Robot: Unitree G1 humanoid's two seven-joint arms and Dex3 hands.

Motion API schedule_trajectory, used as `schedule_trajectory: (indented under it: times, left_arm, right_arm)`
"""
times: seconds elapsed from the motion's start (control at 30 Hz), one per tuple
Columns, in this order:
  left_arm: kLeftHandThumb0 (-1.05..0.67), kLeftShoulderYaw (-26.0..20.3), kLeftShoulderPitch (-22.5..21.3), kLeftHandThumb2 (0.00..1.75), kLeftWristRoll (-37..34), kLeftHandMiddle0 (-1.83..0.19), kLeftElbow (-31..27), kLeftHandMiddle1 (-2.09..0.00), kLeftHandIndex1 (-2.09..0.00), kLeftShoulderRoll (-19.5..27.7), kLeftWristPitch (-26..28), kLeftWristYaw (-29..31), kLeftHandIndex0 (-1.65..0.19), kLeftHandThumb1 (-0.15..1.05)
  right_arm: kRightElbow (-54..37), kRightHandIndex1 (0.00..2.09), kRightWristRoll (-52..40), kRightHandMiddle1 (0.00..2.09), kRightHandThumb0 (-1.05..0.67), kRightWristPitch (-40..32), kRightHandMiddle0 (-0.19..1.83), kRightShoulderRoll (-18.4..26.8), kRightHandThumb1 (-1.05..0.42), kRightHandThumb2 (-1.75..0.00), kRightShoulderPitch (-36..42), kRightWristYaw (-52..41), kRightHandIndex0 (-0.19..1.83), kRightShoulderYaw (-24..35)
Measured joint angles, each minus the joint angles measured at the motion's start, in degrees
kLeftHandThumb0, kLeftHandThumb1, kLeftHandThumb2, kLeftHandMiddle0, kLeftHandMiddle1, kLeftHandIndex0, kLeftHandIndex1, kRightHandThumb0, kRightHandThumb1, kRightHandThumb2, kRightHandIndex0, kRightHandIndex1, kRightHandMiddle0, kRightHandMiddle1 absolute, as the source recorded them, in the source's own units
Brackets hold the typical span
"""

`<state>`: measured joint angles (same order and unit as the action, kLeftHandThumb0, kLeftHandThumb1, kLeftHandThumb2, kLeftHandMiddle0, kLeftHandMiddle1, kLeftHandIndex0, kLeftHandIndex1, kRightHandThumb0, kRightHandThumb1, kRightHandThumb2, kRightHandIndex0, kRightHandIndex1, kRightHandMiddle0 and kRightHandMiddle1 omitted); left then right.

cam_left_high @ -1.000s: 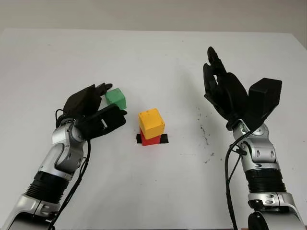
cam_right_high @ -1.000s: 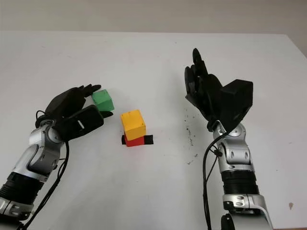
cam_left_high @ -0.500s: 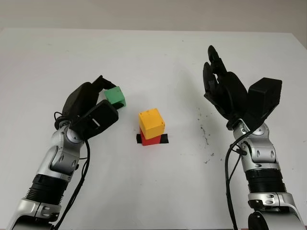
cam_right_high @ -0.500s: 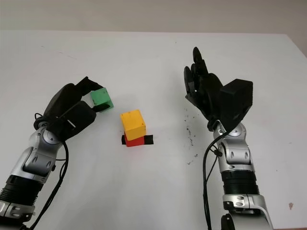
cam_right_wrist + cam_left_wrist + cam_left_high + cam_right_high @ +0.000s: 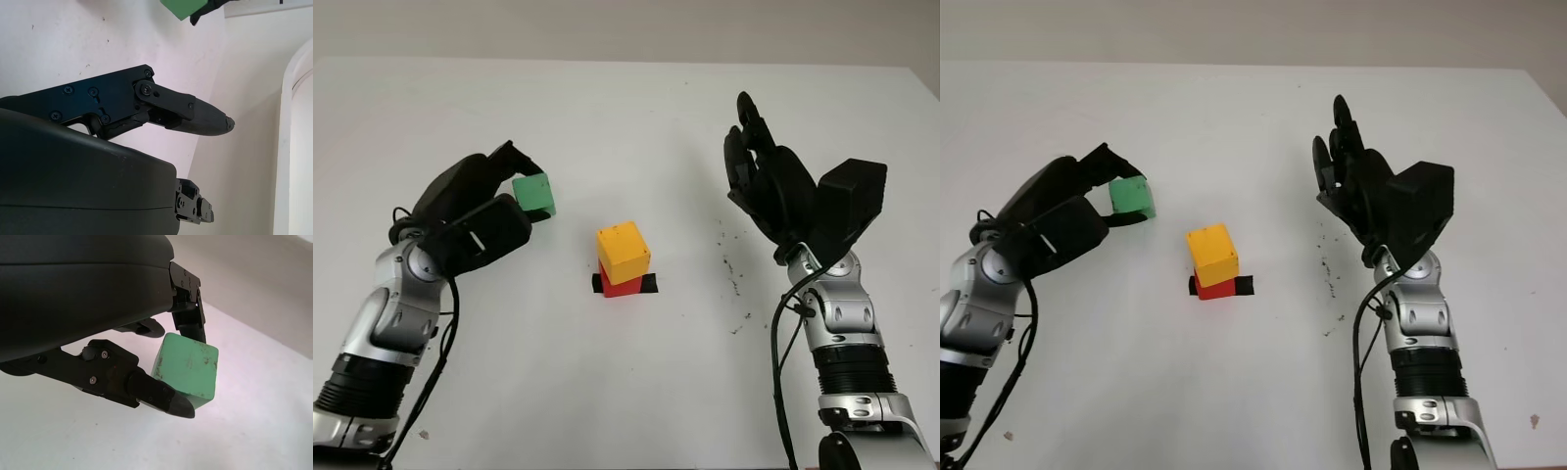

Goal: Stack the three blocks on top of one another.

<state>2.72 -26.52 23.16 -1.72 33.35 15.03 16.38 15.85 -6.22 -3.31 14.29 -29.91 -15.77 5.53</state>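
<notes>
At centre tabletop point(image 5: 636, 392), yellow block point(image 5: 623, 251) tops red block point(image 5: 620, 285); at ten o'clock, left hand point(image 5: 475, 211) pinches green block point(image 5: 532, 194), unplaced; right hand point(image 5: 769, 186) open.

The yellow block point(image 5: 623, 250) hides most of the red block point(image 5: 621, 285) beneath.

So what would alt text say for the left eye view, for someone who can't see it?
The robot's black left hand holds a small green cube above a white table. Mid-table, a yellow cube sits on a red cube. The black right hand is open, raised at right.
</notes>
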Motion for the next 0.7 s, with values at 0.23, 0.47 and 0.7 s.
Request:
schedule_trajectory:
  times: [0.23, 0.47, 0.7]
  left_arm:
    - [-0.36, -1.3, -9.5, 0.08, -6.3, -0.36, -4.9, -0.06, -1.55, 6.7, 2.8, 15.2, -0.23, 1.04]
    - [-0.45, -0.3, -16.9, 0.05, -10.7, -0.36, -10.2, -0.06, -1.53, 6.5, 14.7, 22.2, -0.38, 1.03]
    - [-0.44, 1.3, -19.2, 0.06, -15.3, -0.26, -18.2, -0.02, -1.62, 3.5, 33.9, 23.2, -0.32, 1.05]
  right_arm:
    - [0.0, 0.00, 0.1, 0.00, -0.51, 0.0, -0.19, -0.2, -1.05, -0.74, 0.2, -0.5, -0.19, -0.7]
    - [0.1, 0.00, -0.8, 0.00, -0.55, 0.0, -0.19, -0.9, -1.05, -0.67, 0.3, -1.1, -0.19, -0.7]
    - [0.1, 0.00, -0.9, 0.00, -0.54, -2.1, -0.19, -1.4, -1.05, -0.64, 0.4, -0.9, -0.19, -1.0]
